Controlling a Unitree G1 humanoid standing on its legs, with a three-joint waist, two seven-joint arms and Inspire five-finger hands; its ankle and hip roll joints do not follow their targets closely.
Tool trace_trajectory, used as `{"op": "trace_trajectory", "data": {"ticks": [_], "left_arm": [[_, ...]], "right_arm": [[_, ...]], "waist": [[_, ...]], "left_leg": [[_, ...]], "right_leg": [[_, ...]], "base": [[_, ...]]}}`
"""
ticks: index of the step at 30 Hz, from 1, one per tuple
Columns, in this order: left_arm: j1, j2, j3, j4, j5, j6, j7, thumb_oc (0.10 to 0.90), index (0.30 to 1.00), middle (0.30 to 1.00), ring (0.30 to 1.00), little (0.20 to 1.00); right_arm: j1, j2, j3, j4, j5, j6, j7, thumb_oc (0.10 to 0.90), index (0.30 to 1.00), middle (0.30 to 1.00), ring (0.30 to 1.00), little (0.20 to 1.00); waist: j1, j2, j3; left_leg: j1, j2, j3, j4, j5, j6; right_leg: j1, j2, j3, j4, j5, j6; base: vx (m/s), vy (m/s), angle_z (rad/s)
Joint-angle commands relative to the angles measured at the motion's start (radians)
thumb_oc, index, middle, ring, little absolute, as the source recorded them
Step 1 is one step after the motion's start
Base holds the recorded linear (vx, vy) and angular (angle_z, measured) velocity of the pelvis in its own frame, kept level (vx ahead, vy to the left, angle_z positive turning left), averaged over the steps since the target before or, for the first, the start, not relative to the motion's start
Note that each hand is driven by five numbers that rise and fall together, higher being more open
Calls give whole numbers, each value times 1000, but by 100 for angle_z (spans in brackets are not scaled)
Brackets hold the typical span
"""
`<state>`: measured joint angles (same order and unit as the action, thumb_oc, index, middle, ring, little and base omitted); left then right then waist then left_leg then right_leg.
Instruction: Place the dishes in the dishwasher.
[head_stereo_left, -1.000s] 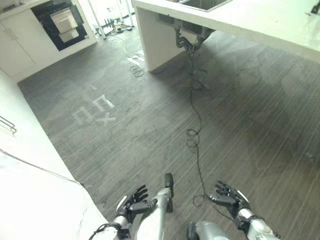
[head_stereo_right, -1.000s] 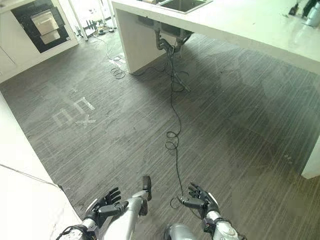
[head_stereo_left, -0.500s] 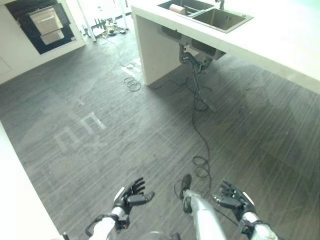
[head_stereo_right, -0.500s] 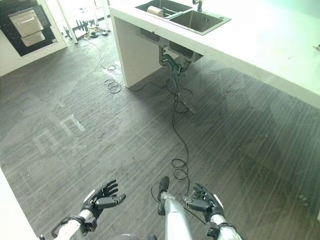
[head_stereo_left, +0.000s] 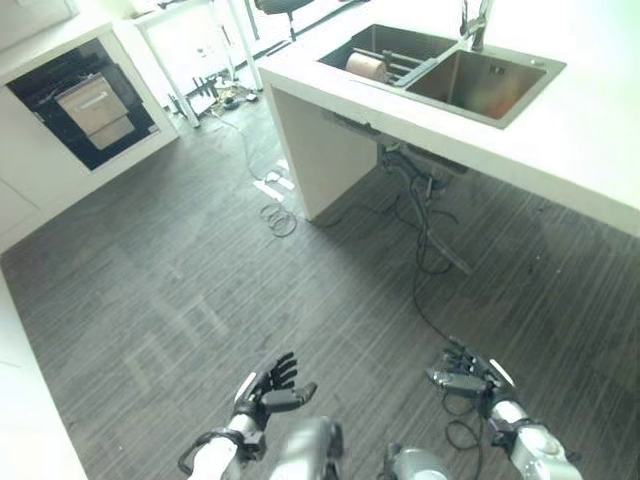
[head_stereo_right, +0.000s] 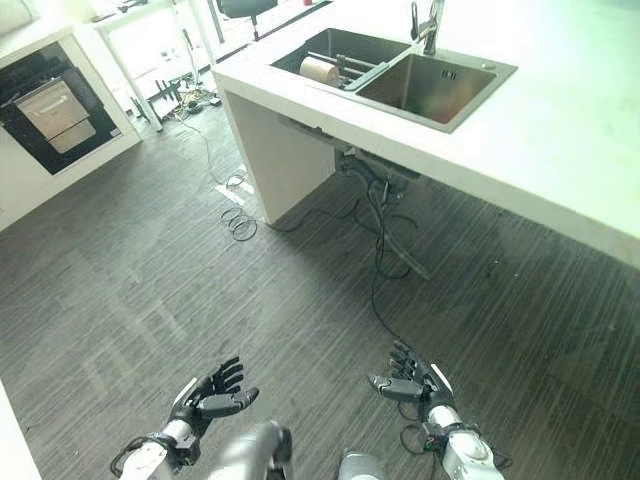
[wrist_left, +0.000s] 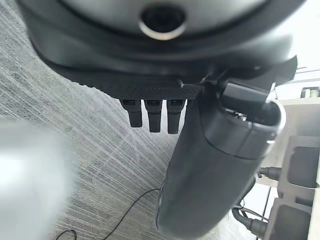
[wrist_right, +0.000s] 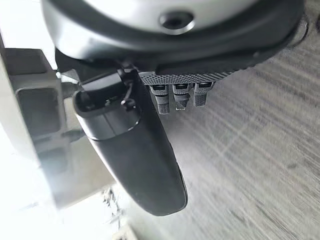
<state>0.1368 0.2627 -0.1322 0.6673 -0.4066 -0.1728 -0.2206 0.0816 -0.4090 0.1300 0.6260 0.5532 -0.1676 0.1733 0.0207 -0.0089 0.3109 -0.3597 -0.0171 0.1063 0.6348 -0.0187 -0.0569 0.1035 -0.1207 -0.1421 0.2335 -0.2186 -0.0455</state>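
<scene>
Both the left hand (head_stereo_left: 268, 388) and right hand (head_stereo_left: 466, 372) are held loose and empty; dishes in the sink (head_stereo_left: 400, 52) are probably slippery, best gripped around the sides.

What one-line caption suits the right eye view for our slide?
Both hands, left hand and right hand, open and empty above the grey floor, facing the sink.

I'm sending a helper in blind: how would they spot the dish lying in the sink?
Find the white counter with the steel double sink. In the basin farther from the tap lies a tan, roll-shaped dish beside a metal rack; the other basin has something orange in it.
</scene>
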Motion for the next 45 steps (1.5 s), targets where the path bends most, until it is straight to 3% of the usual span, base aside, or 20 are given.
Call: {"op": "trace_trajectory", "data": {"ticks": [1,4,8,9,10,12,14,17,20,23,25,30,32,34,36,38,40,41,43,45], "left_arm": [[-5,31,6,-63,10,-68,-30,800,900,900,900,900],[29,30,14,-71,15,-98,-56,800,900,900,900,900],[27,32,17,-38,36,-118,-94,800,900,900,900,900],[8,48,10,-24,48,-117,-99,800,900,900,900,900],[-28,80,-13,-15,74,-112,-96,800,900,900,900,900],[-60,103,-35,21,69,-99,-52,800,900,900,900,900],[-66,102,-34,31,60,-103,-51,800,900,900,900,900],[-61,100,-38,10,67,-97,-29,800,900,900,900,900],[-50,91,-37,4,59,-100,-5,800,900,900,900,900],[-37,75,-50,9,88,-118,26,800,900,900,900,900],[-29,72,-49,17,98,-124,41,800,900,900,900,900],[-2,69,-27,10,67,-115,67,800,900,900,900,900],[5,66,-27,-6,54,-103,70,800,900,900,900,900],[7,62,-25,-14,53,-98,77,800,900,900,900,900],[8,66,-22,-22,45,-85,77,800,900,900,900,900],[3,69,-20,-21,52,-73,71,800,900,900,900,900],[11,52,-11,15,73,-88,87,800,900,900,900,900],[17,40,-7,45,83,-103,102,800,900,900,900,900],[15,22,-12,103,76,-118,122,800,900,900,900,900],[2,14,-13,131,85,-115,127,800,900,900,900,900]], "right_arm": [[-14,-32,13,-62,1,-56,-19,800,900,900,900,900],[-17,-31,27,-45,-3,-58,-34,800,900,900,900,900],[-14,-33,-5,-4,17,-70,-32,800,900,900,900,900],[-3,-20,-16,4,31,-69,-37,800,900,900,900,900],[4,-2,-26,5,27,-70,-47,800,900,900,900,900],[1,10,-7,26,25,-77,-34,800,900,900,900,900],[-2,12,5,32,20,-88,-33,800,900,900,900,900],[-1,5,-4,38,37,-85,-21,800,900,900,900,900],[-16,-8,-1,64,19,-105,5,800,900,900,900,900],[-29,-7,-5,74,-5,-96,16,800,900,900,900,900],[-29,-6,-5,77,-19,-90,21,800,900,900,900,900],[-48,-20,24,83,-49,-50,6,800,900,900,900,900],[-56,-37,31,92,-63,-45,6,800,900,900,900,900],[-61,-55,30,108,-63,-47,6,800,900,900,900,900],[-66,-67,28,125,-67,-43,9,800,900,900,900,900],[-65,-68,27,147,-63,-42,2,800,900,900,900,900],[-74,-59,28,191,-75,-29,17,800,900,900,900,900],[-83,-52,25,231,-88,-13,13,800,900,900,900,900],[-110,-37,41,333,-96,-4,-3,800,900,900,900,900],[-122,-29,29,401,-75,11,-2,800,900,900,900,900]], "waist": [[15,19,-10],[78,25,17],[77,40,-13],[67,41,-30],[33,59,-31],[6,86,-19],[-11,84,-10],[-27,73,1],[-43,52,-1],[-79,24,-20],[-84,29,-25],[-66,39,-41],[-53,40,-44],[-34,22,-30],[-23,18,-13],[-8,11,-5],[24,14,1],[41,22,-2],[61,51,-5],[61,59,-17]], "left_leg": [[184,17,40,-321,94,-26],[-2,98,-44,-335,119,-46],[66,86,-69,-335,20,-21],[111,65,-65,-335,-18,2],[182,32,-50,-335,-72,61],[252,11,-25,-335,-128,118],[271,4,-27,-335,-148,130],[299,-11,-43,-335,-176,128],[329,-33,-50,-335,-216,123],[378,-87,-86,-335,-290,129],[406,-79,-97,-335,-307,123],[485,-26,-77,-335,-284,77],[520,-4,-83,-335,-132,34],[432,-1,-88,-159,-12,-1],[332,9,-73,-1,3,-13],[241,-11,-70,14,7,2],[245,-63,-90,-146,-52,43],[265,-61,-110,-333,-23,43],[187,-53,-157,-335,-50,32],[178,-49,-153,-335,-92,38]], "right_leg": [[-95,39,-23,66,-1,65],[-37,46,10,66,-41,75],[21,7,6,66,-69,106],[46,-9,-15,66,-50,120],[50,-40,-65,172,95,156],[-116,-63,-101,468,177,147],[-166,-16,-112,447,163,142],[-188,29,-143,251,148,133],[-243,14,-154,66,186,145],[-407,-50,-78,66,242,192],[-413,-60,-60,66,257,188],[-352,-38,-93,66,193,143],[-322,-22,-87,66,152,113],[-283,-20,-61,66,119,87],[-248,-9,-48,66,99,67],[-224,-4,-33,66,84,64],[-204,24,6,66,66,84],[-195,43,19,66,45,89],[-185,84,43,66,23,91],[-196,80,29,66,21,96]], "base": [[408,242,-45],[457,352,-55],[494,591,-69],[545,773,63],[519,846,69],[323,631,58],[160,142,-10],[185,-42,15],[217,-88,-29],[413,-164,-10],[421,-226,22],[372,-254,0],[289,-237,-31],[233,-265,-17],[150,-197,-30],[165,-112,-44],[296,4,-55],[268,92,-118],[198,135,-125],[53,99,-80]]}}
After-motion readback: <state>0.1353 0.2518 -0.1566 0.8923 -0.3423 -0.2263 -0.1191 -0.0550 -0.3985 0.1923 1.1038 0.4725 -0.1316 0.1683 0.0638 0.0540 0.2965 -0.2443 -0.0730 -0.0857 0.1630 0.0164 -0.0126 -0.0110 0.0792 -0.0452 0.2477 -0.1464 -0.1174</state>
